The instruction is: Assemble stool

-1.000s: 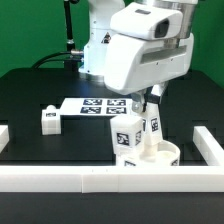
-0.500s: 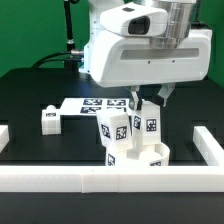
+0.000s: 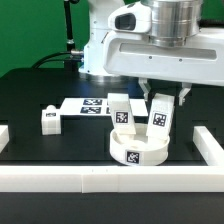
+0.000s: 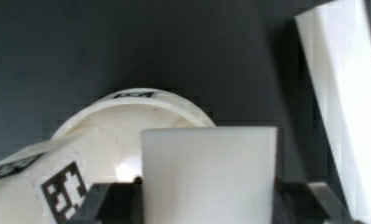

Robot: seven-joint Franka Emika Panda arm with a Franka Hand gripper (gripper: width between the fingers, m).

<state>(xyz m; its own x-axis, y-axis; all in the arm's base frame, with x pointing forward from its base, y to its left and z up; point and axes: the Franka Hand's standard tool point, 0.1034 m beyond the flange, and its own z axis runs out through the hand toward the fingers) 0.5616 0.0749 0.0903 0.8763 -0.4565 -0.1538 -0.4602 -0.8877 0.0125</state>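
The round white seat [image 3: 138,150] lies on the black table near the front rail. Two white tagged legs stand upright in it: one on the exterior view's left [image 3: 122,112] and one on its right [image 3: 160,116]. My gripper [image 3: 165,98] comes down from above and is shut on the top of the right leg. In the wrist view the held leg [image 4: 208,165] fills the space between my gripper's [image 4: 214,203] dark fingers [image 4: 118,203], with the seat [image 4: 132,108] and the other leg [image 4: 54,185] beyond. A small white block [image 3: 49,118] lies loose on the table at the exterior view's left.
The marker board [image 3: 92,105] lies flat behind the seat. White border rails run along the front [image 3: 100,178] and both sides [image 3: 212,148]; one rail shows in the wrist view [image 4: 342,80]. The large white arm body hangs over the seat.
My gripper has turned about its vertical axis with the leg in it. The seat and its legs have turned with it and shifted slightly toward the exterior view's left.
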